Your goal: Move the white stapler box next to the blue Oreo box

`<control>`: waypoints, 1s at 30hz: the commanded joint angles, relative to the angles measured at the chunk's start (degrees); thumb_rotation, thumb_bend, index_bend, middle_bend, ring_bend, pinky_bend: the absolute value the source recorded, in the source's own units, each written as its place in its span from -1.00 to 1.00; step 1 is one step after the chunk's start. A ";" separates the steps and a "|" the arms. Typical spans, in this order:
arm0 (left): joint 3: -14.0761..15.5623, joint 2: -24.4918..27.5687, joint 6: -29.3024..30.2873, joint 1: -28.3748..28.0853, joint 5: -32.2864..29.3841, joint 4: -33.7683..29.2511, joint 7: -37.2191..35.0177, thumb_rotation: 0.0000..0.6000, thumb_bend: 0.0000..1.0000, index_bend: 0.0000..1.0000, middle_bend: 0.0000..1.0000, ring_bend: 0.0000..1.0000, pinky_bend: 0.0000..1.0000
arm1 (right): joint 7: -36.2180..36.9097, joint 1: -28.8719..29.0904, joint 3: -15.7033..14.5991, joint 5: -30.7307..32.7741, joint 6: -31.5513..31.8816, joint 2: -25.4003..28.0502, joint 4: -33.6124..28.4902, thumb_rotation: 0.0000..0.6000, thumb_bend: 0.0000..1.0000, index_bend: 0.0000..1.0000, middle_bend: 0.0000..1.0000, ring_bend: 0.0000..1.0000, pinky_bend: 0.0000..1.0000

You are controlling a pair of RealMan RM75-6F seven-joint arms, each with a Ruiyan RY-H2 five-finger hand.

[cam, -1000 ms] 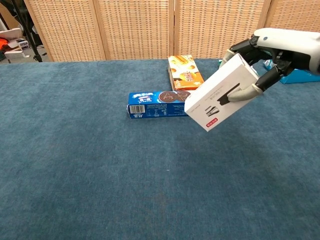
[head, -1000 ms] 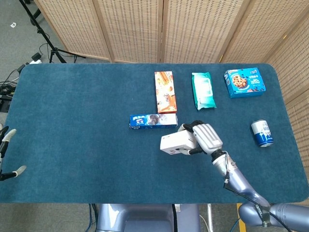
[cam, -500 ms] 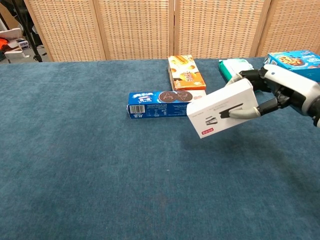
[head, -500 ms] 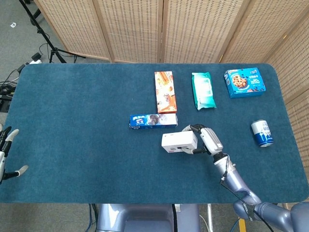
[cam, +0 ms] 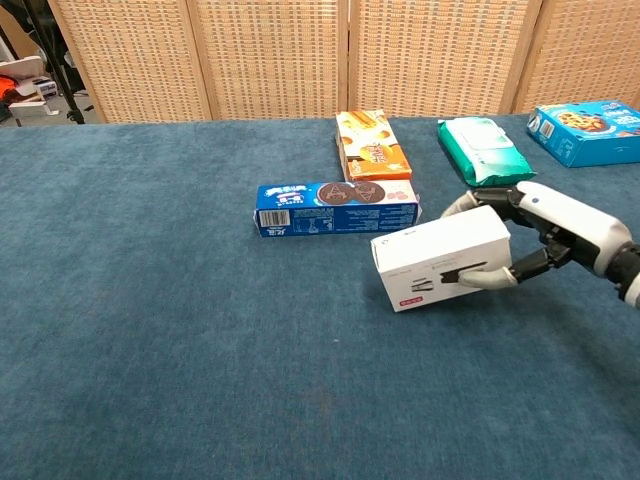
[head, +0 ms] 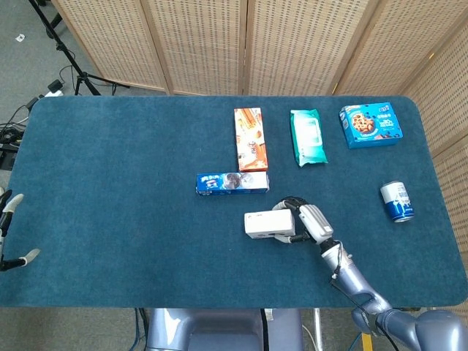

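The white stapler box (head: 268, 224) (cam: 440, 258) is low over the blue table, just in front of and slightly right of the blue Oreo box (head: 232, 183) (cam: 336, 206). My right hand (head: 307, 221) (cam: 545, 232) grips the stapler box by its right end, fingers behind the back face and thumb along the front face. Whether the box touches the cloth I cannot tell. A narrow strip of cloth separates the two boxes. My left hand (head: 9, 232) hangs off the table's left edge in the head view, fingers apart and holding nothing.
An orange biscuit box (head: 249, 138) (cam: 372, 144) lies behind the Oreo box. A teal wipes pack (head: 307, 137) (cam: 485, 150) and a blue cookie box (head: 371, 124) (cam: 588, 130) sit at the back right. A blue can (head: 396, 202) stands near the right edge.
My right hand has lowered the stapler box from a raised, tilted pose to a less tilted one just above the cloth, moving slightly toward me. The left hand has barely moved.
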 commanded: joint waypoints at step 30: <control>-0.13 -0.75 2.83 0.80 1.72 1.02 0.02 1.00 -1.00 -1.00 -1.00 -1.00 -1.00 | -54.09 -18.97 -1.47 1.84 21.73 28.68 -37.59 1.00 -1.00 -1.00 -1.00 -1.00 -1.00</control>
